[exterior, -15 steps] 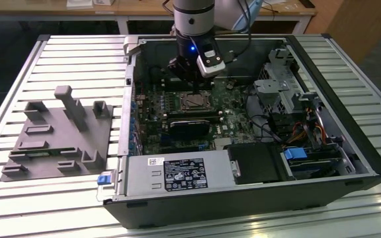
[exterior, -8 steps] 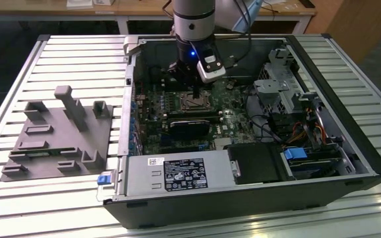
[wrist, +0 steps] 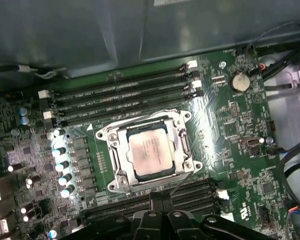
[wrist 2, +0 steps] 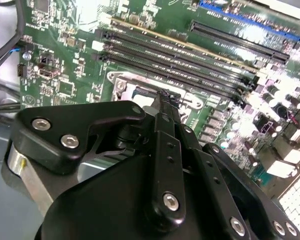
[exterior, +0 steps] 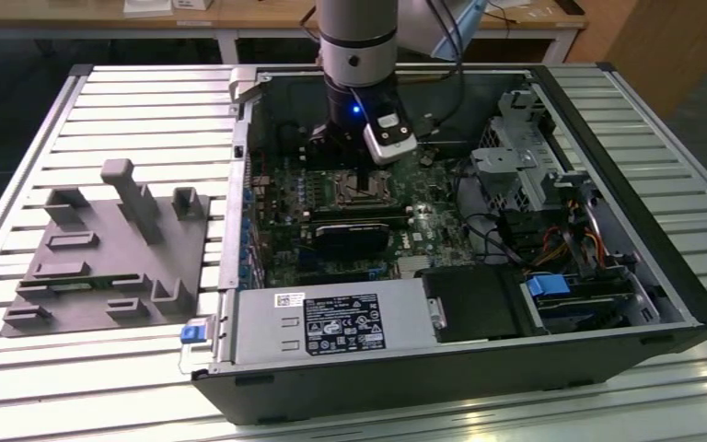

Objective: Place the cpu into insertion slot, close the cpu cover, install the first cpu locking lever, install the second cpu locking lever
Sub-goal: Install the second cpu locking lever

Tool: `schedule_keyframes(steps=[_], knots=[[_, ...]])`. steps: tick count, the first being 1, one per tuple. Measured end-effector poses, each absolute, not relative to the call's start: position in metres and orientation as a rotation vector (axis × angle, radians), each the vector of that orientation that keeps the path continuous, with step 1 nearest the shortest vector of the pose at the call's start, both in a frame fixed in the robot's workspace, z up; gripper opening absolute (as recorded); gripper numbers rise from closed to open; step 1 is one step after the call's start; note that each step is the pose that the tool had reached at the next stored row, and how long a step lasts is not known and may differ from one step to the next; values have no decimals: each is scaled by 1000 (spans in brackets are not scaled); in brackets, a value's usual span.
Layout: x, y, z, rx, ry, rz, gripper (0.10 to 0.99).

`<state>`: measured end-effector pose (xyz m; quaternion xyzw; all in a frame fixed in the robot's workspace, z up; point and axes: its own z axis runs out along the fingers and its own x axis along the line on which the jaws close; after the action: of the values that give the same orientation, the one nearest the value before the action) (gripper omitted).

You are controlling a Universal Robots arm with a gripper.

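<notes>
Cpu (wrist: pixel 149 156) seated under closed cpu cover (wrist: pixel 182 145); hand (wrist: pixel 160 201) clenched at socket edge.

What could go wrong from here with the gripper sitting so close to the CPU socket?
1. The gripper is at the socket's edge, between the cpu cover and a bank of memory slots; a sideways slip could scrape the slots or nearby components.
2. The cpu sits under the closed cover; pressing hard on the frame might stress the insertion slot beneath.
3. Loose cables lie beside the board on the exterior view's right and could snag the arm.
</notes>
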<state>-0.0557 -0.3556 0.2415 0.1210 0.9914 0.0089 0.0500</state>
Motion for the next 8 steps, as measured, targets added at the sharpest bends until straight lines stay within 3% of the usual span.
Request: schedule_keyframes(steps=[8], knots=[[-58,-363,233,369,3020,40,102]])
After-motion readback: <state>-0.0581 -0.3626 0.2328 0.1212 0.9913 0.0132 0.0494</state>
